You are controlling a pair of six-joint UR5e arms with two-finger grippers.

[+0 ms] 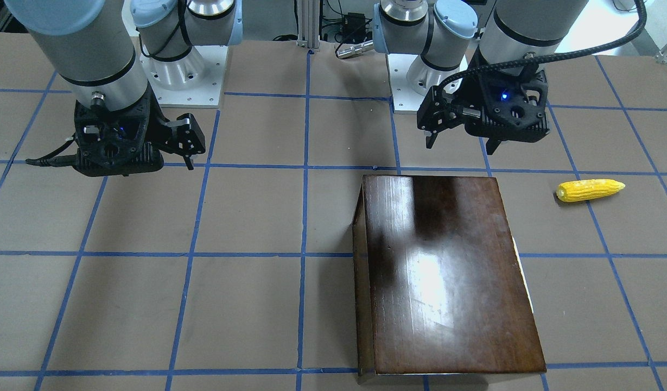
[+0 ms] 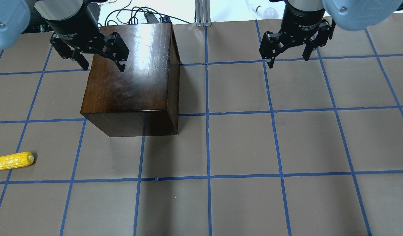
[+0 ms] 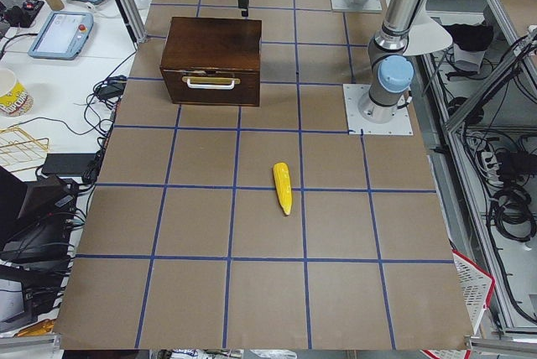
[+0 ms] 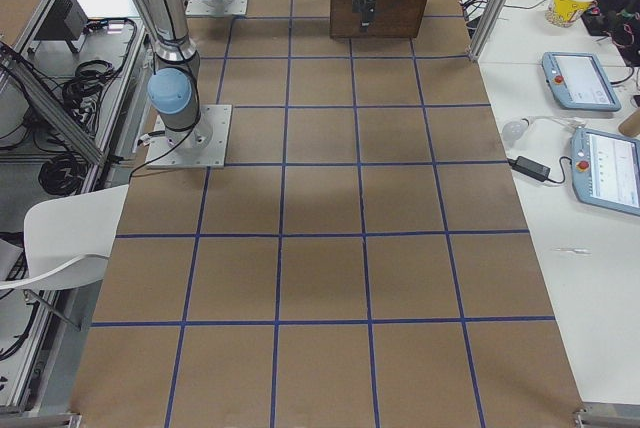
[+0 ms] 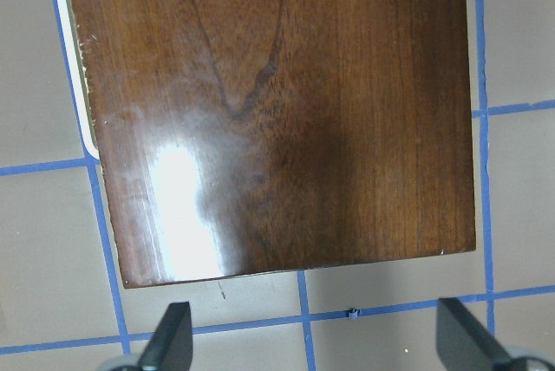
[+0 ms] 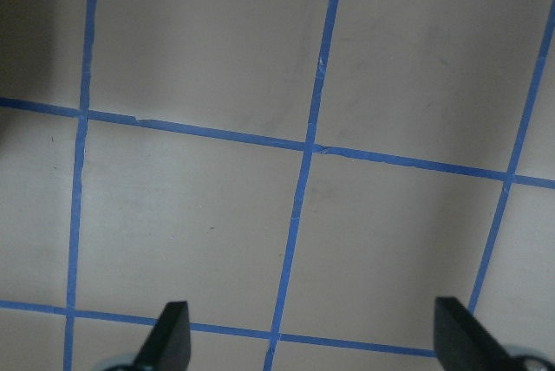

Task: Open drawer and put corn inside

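Both sets of jaws stand apart and empty: left gripper (image 2: 104, 67) over the box (image 2: 129, 85), right gripper (image 2: 289, 61) over the table (image 2: 286, 144). Drawer (image 3: 176, 89) shut; corn (image 2: 11, 161) well left of the left jaws. Opening not begun; next, take the handle (image 3: 210, 82).

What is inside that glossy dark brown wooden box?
The glossy dark brown wooden box hides its contents: its drawer is shut, showing only a dark front panel with a pale handle. The small yellow corn cob lies outside, on the table.
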